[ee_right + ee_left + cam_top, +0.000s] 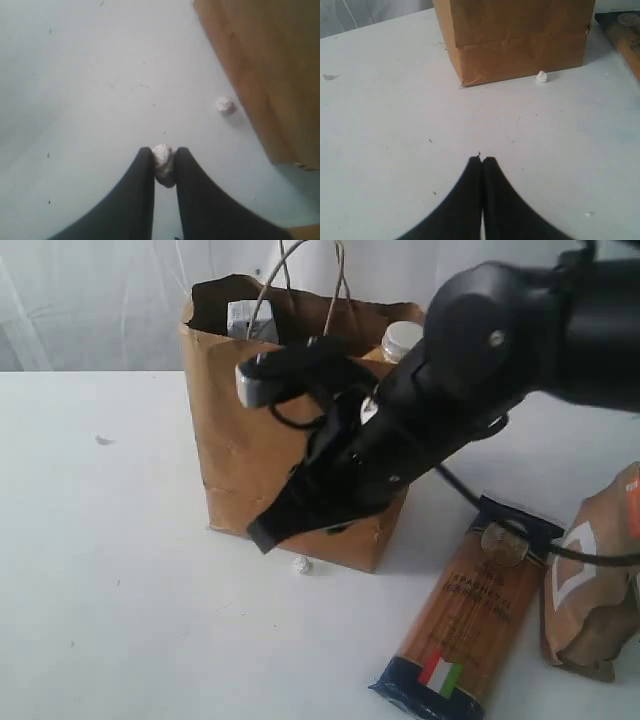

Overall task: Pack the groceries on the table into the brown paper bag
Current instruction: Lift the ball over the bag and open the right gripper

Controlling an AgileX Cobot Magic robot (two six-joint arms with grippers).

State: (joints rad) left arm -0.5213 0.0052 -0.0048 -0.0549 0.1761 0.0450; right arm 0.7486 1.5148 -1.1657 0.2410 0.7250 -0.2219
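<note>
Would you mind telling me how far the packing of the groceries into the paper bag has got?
Partly done: the small carton and white-capped bottle already show at the mouth of the brown paper bag. In hand: the right gripper pinches only a white bit, not a grocery; the left gripper is shut and empty. Left: the spaghetti pack and brown pouch lie on the table.

One white pebble point(225, 105) lies near the paper bag.

The brown paper bag point(232, 455) stands upright on the table point(110, 580), holding a carton point(250, 320) and a white-capped bottle point(400, 338); the spaghetti pack point(470, 625) and the brown pouch point(595, 585) lie flat beside it.
</note>
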